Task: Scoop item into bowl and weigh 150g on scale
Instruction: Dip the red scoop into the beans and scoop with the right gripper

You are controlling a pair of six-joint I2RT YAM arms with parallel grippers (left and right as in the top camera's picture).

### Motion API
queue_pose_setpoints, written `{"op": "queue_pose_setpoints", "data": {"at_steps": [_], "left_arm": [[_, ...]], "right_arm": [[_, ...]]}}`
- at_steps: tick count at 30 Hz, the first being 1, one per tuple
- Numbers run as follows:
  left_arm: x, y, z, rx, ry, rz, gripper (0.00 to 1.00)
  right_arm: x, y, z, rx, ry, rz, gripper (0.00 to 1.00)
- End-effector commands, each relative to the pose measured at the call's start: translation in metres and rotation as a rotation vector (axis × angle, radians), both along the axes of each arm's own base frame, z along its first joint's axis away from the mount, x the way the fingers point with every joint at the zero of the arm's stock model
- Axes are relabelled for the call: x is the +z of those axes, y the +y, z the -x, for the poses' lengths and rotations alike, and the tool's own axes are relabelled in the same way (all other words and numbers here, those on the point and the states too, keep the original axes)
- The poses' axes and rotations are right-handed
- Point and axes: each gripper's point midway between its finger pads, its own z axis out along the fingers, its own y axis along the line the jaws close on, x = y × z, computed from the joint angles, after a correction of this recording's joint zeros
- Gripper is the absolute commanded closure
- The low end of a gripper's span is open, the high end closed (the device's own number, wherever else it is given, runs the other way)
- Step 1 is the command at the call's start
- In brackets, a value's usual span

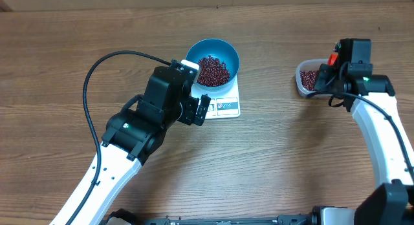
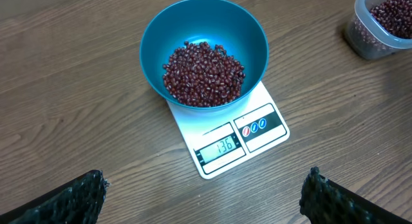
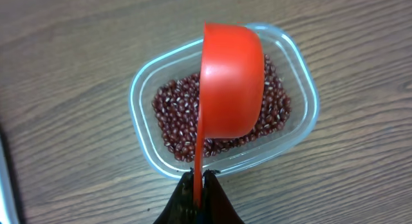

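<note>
On wooden table (image 1: pixel 272 160), bowl (image 1: pixel 220 47) of beans (image 1: pixel 213 71) on scale (image 1: pixel 226 107), seemingly short of target. Right gripper (image 3: pixel 198 185) clamped on scoop (image 3: pixel 232 82) over tub (image 3: pixel 135 102); left gripper (image 1: pixel 203 107) wide, empty. Calls for small top-up scoop.

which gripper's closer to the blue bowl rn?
Left. The left gripper sits open at the front-left corner of the scale, just short of the blue bowl. The right gripper is far off to the bowl's right, over the clear tub, shut on the red scoop.
</note>
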Motion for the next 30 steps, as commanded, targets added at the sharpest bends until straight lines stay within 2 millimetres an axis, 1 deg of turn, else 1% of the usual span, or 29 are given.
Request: {"op": "queue_pose_setpoints", "data": {"at_steps": [1,3,10,17,23,25,30], "left_arm": [[0.008,0.001,-0.005,0.008,-0.021,0.001,0.01],[0.008,0.001,-0.005,0.008,-0.021,0.001,0.01],[0.008,0.001,-0.005,0.008,-0.021,0.001,0.00],[0.008,0.001,-0.005,0.008,-0.021,0.001,0.01],[0.008,0.001,-0.005,0.008,-0.021,0.001,0.01],[0.008,0.001,-0.005,0.008,-0.021,0.001,0.01],[0.008,0.001,-0.005,0.008,-0.021,0.001,0.01]], "right_arm": [[-0.008,-0.001,-0.003,-0.013,0.017,-0.006,0.96],[-0.014,-0.001,-0.004,-0.014,0.029,-0.006,0.96],[-0.023,-0.001,-0.008,-0.014,0.040,-0.007,0.96],[-0.021,-0.008,-0.011,-0.032,0.025,0.001,0.96],[-0.021,-0.010,-0.015,-0.020,0.015,0.017,0.96],[-0.027,-0.014,-0.014,-0.031,0.034,0.034,0.96],[-0.044,-0.015,-0.014,-0.033,0.079,0.036,0.96]]}}
